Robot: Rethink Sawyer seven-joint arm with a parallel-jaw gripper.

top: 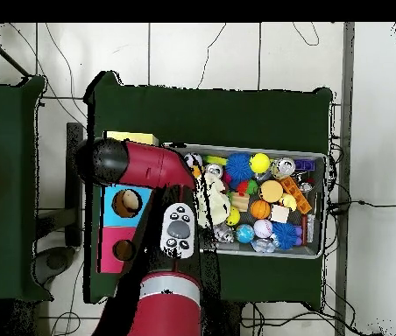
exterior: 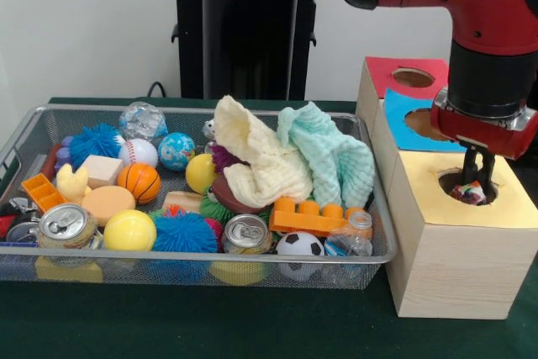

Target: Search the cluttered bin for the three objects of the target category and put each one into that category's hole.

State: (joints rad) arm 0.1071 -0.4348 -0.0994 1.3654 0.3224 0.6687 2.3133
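Observation:
A wire mesh bin (exterior: 17, 150) holds a jumble of balls, cans, cloths and toy pieces. Right of it stands a wooden box (exterior: 454, 266) with a yellow top and hole (exterior: 450, 181) nearest the camera, a blue hole (exterior: 423, 123) behind it and a red hole (exterior: 413, 77) at the back. My gripper (exterior: 477, 184) reaches straight down into the yellow hole. It is shut on a small multicoloured object (exterior: 468, 196) at the hole's mouth. In the overhead view the arm (top: 144, 164) covers the gripper and the yellow hole; the bin (top: 317, 159) lies to its right.
In the bin lie a cream cloth (exterior: 256, 157), a mint cloth (exterior: 332, 153), two drink cans (exterior: 65, 224), an orange brick (exterior: 309, 216), a soccer ball (exterior: 300, 246), a basketball (exterior: 139, 181), yellow balls (exterior: 129, 230), blue spiky balls (exterior: 95, 142) and a plastic bottle (exterior: 351, 241).

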